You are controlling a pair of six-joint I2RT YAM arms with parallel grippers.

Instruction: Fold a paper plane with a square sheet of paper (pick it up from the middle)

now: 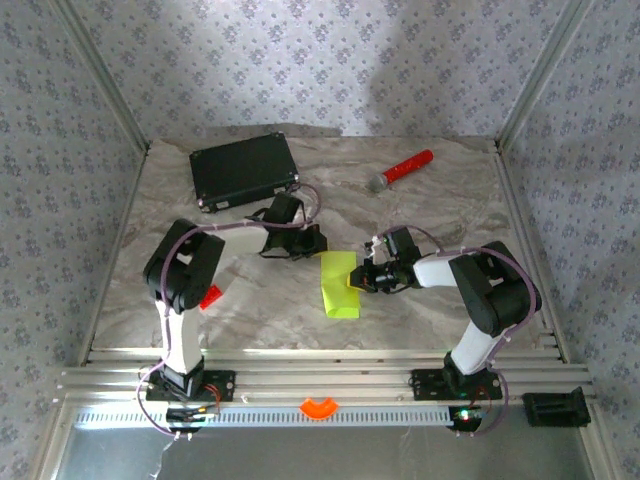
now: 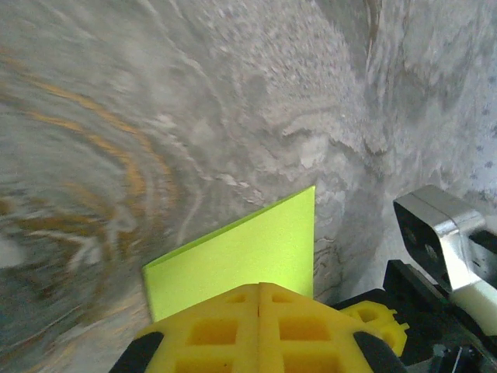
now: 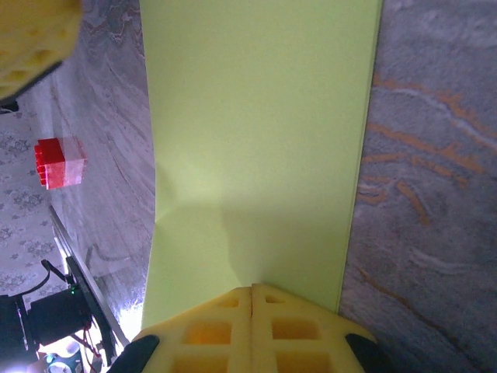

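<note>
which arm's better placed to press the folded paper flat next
Probably the right: the right gripper is shut partway along a long edge of the paper; the left gripper is shut at its far corner.

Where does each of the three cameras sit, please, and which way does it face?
Top external: above and behind the arms, looking down on the table; left arm and right arm show.
Left wrist: on the left arm, looking past its shut jaws over the paper to the table.
Right wrist: on the right arm, looking past its shut jaws over the paper toward the block.
Shared: the paper, in all three.
</note>
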